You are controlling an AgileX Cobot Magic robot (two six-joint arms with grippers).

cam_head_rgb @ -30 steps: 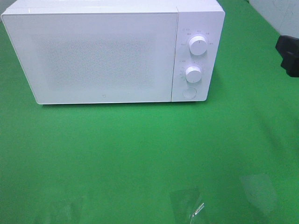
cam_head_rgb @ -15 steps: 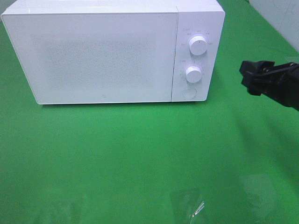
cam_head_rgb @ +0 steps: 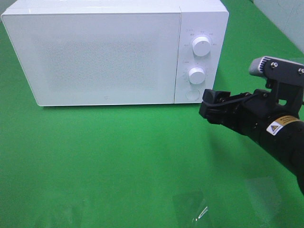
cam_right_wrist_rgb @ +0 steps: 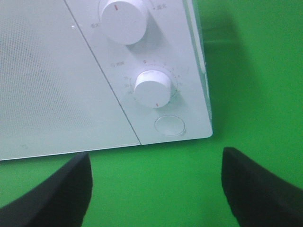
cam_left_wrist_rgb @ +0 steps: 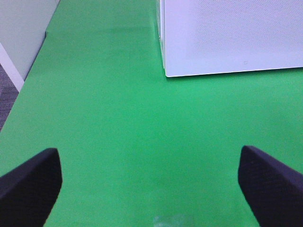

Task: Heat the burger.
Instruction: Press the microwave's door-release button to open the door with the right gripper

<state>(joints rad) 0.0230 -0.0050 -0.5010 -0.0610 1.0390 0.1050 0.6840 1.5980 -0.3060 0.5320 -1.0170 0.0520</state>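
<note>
The burger is out of view. A white microwave [cam_head_rgb: 104, 52] stands at the back of the green table with its door shut. Its control panel carries two knobs [cam_head_rgb: 201, 46] [cam_head_rgb: 196, 75] and a round button [cam_head_rgb: 192, 94]. My right gripper [cam_head_rgb: 206, 107] hovers just in front of and to the right of that button, open with nothing between its fingers. The right wrist view has the gripper [cam_right_wrist_rgb: 156, 189] facing the lower knob [cam_right_wrist_rgb: 152, 88] and the button [cam_right_wrist_rgb: 169, 126]. My left gripper [cam_left_wrist_rgb: 151, 189] appears only in the left wrist view, open over bare green cloth near the microwave's left front corner [cam_left_wrist_rgb: 166, 73].
A clear plastic scrap [cam_head_rgb: 190, 209] lies near the table's front edge. The table's left edge [cam_left_wrist_rgb: 19, 82] drops to grey floor. A white wall [cam_head_rgb: 285, 19] stands at the back right.
My right arm has swung in from the right edge toward the microwave's control panel. The door stays shut, and nothing else on the table has moved.
</note>
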